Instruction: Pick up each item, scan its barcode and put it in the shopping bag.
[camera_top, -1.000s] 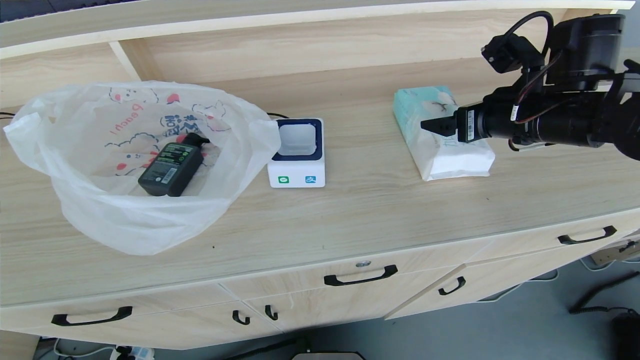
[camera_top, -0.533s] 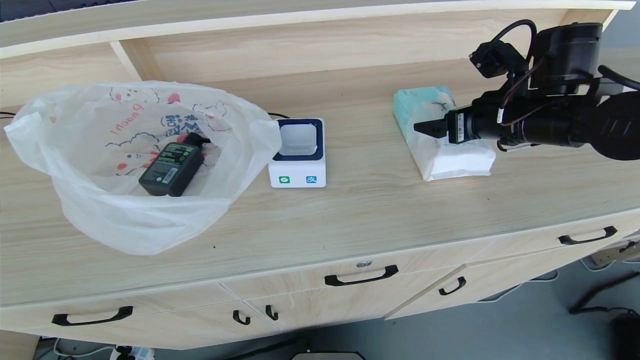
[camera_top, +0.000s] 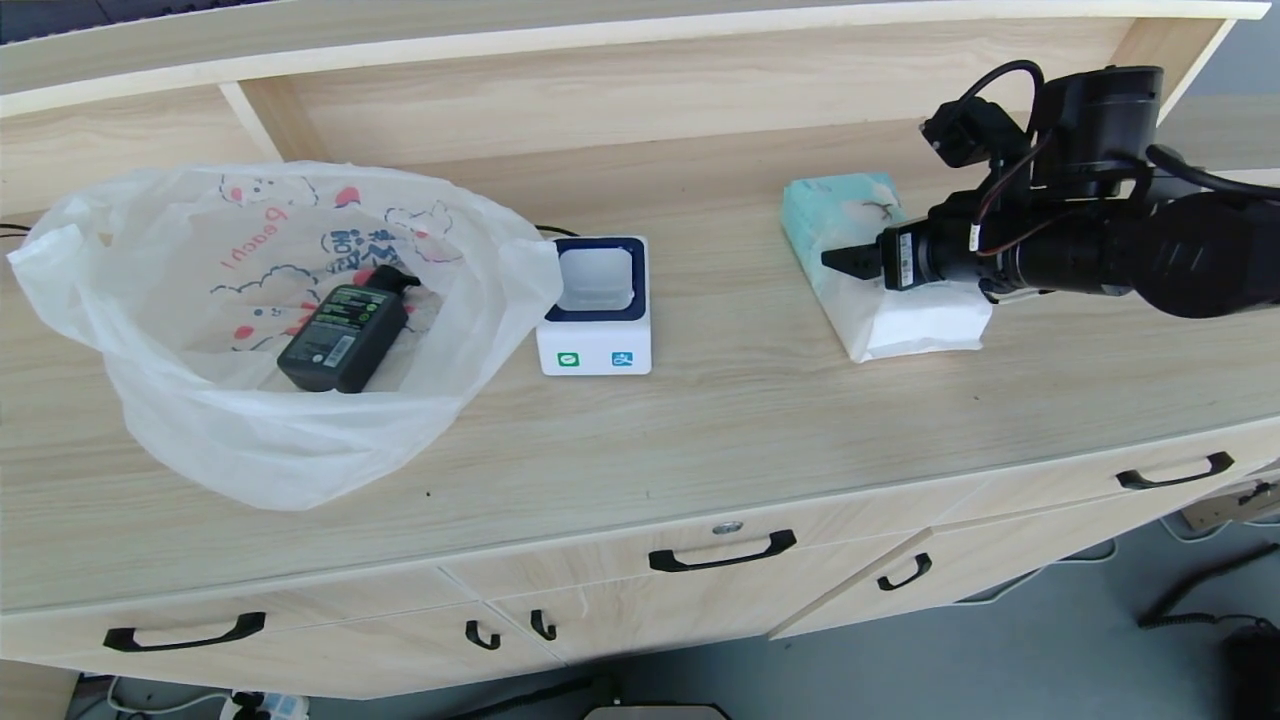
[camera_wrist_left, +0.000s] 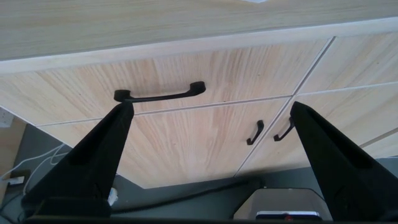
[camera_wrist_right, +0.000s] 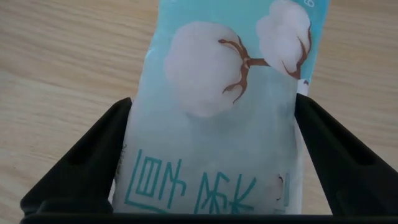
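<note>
While the right hand (camera_top: 838, 260) sits spread astride the tissues (camera_top: 845, 208) at the counter's (camera_top: 720, 430) right rear, scanner (camera_top: 595, 345) sits well apart, just beside the bag (camera_top: 260, 455); left hand (camera_wrist_left: 211, 109) spread, facing drawers (camera_wrist_left: 186, 146).

- Light wood counter (camera_top: 700, 430) with a raised shelf (camera_top: 600, 80) along the back
- Drawers (camera_top: 330, 625) underneath, all with black handles (camera_top: 720, 560)
- Grey floor (camera_top: 1000, 650) below, black cables (camera_top: 1200, 590) lying on it off to the right
</note>
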